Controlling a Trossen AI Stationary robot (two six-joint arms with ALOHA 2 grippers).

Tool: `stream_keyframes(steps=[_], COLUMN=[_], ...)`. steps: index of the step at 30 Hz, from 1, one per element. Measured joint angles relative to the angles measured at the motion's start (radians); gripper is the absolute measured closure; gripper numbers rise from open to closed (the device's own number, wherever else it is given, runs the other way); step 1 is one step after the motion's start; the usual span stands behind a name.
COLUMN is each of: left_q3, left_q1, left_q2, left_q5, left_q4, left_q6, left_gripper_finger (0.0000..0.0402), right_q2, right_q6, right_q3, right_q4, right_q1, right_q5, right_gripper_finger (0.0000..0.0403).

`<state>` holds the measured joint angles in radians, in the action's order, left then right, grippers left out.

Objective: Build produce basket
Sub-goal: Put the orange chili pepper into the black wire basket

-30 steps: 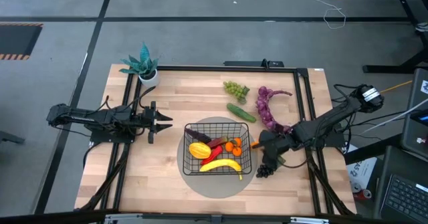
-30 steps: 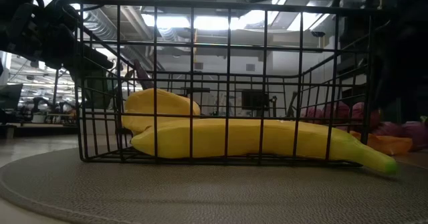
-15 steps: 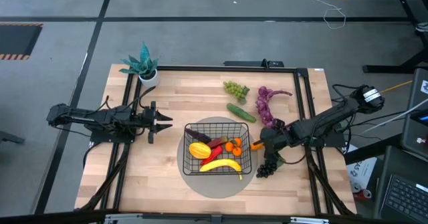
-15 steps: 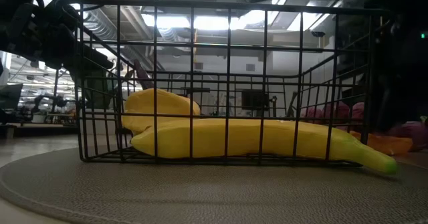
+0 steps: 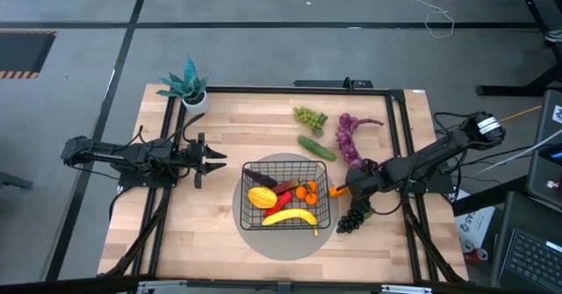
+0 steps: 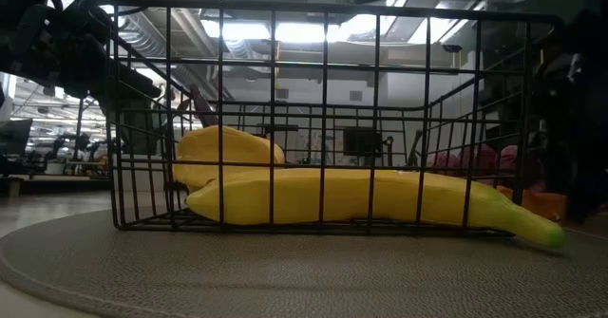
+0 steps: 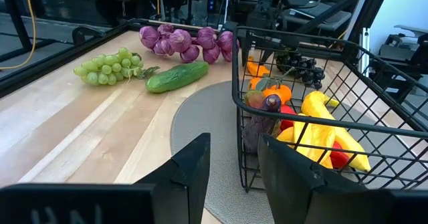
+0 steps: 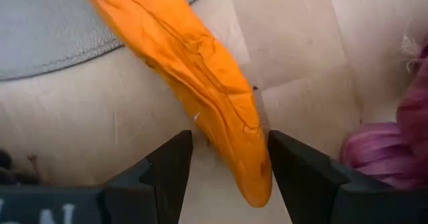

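Orange against pale wood, the carrot (image 8: 200, 97) lies just outside the basket (image 5: 285, 195), with one end over the edge of the round grey mat (image 8: 60, 30). The right gripper (image 5: 357, 185) is low over it beside the basket's right wall; in the right wrist view its fingers (image 8: 170, 167) stand apart on either side of the carrot's narrow end, not pressing it. So the step in hand looks like the pick of the carrot, at the point just before the close.

The basket sits on the mat near the table's middle and already holds the banana (image 5: 291, 216), a yellow starfruit (image 5: 261, 197), a red pepper (image 5: 283, 198), the oranges (image 5: 306, 190) and a dark eggplant (image 5: 266, 182). Dark grapes (image 5: 349, 220) lie on the wood just below the right gripper. Green grapes (image 5: 308, 116), a cucumber (image 5: 315, 147) and a string of purple onions (image 5: 350, 140) wait toward the far side, so the job seems about half done.

The left gripper (image 5: 209, 161) hangs to the left of the basket, its fingers apart and empty.

Next, I judge, the right fingers need to close on the carrot, perhaps a little further up from the tip. Then comes a lift high enough to clear the wire rim and a short carry left over the basket.
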<state>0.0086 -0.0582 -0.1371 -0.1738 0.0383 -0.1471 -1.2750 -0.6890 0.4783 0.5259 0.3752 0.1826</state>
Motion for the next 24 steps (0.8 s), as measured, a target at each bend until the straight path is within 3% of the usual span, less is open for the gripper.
stream_keyframes(steps=[7, 14, 19, 24], left_q3=[0.000, 0.000, 0.000, 0.000], left_q1=[0.000, 0.000, 0.000, 0.000], left_q2=[0.000, 0.000, 0.000, 0.000], left_q5=[0.000, 0.000, 0.000, 0.000], left_q4=[0.000, 0.000, 0.000, 0.000], left_q6=[0.000, 0.000, 0.000, 0.000], left_gripper_finger=[0.0280, 0.0280, 0.0280, 0.0280], right_q2=[0.001, -0.001, -0.001, -0.001], right_q6=[-0.041, -0.050, -0.076, -0.147], right_q3=[-0.006, -0.007, -0.008, -0.008], right_q4=[-0.015, -0.027, -0.026, -0.021], right_q1=[0.001, 0.001, 0.000, 0.000], right_q5=[0.021, 0.048, 0.042, 0.037], right_gripper_finger=[0.0207, 0.0241, 0.0286, 0.0354])
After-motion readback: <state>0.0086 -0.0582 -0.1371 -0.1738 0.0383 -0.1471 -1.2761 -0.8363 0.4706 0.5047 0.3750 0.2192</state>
